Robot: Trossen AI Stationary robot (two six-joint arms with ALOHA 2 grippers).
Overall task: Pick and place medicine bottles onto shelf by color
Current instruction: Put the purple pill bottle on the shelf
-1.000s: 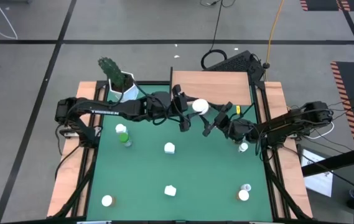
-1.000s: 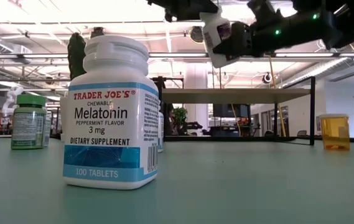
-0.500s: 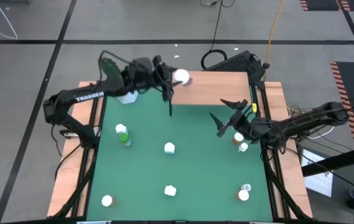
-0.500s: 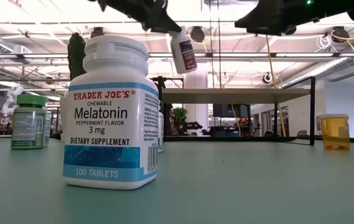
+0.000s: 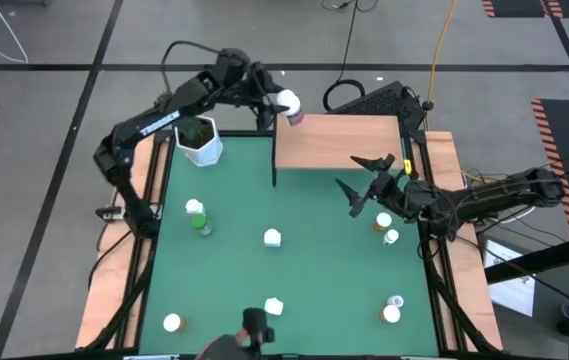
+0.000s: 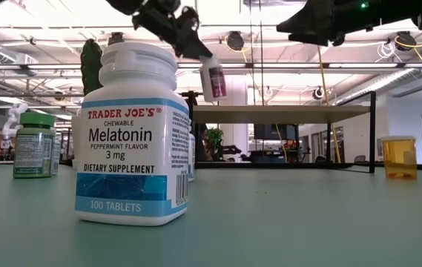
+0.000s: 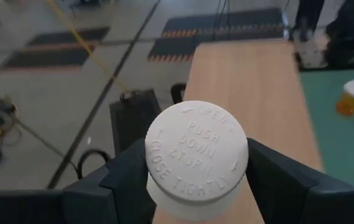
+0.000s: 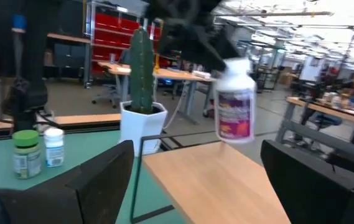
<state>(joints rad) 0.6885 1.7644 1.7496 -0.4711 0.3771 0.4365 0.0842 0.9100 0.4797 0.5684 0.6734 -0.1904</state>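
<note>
While you scan from the left, note the green-capped bottle (image 5: 201, 222) and a white-capped one beside it standing on the green table mat (image 5: 314, 260), with the white hexagonal pot of cactus (image 5: 200, 140) at the far left corner. Your left claw (image 5: 282, 103) is clamped on a white-capped bottle with a pink-purple label (image 5: 290, 103), held in the air over the far left corner of the light-wood shelf board (image 5: 339, 142). This looks like the placing step: you would next need to lower the bottle upright onto the board, at the spot meant for its colour, before you let go.

Further right, your right claw (image 5: 367, 182) hangs with its fingers spread wide and nothing between them, just off the shelf's near right edge, above the orange translucent bottle (image 5: 383, 221). More white-capped bottles sit on the mat towards the near edge.

Your left wrist view shows what the others cannot: the cap (image 7: 196, 151) gripped squarely between both dark fingers, with bare board beyond. Only the right wrist view shows the label (image 8: 235, 116) plainly, and the level view shows the carried bottle (image 6: 213, 79) tilted, only just above the shelf top (image 6: 281, 109).
</note>
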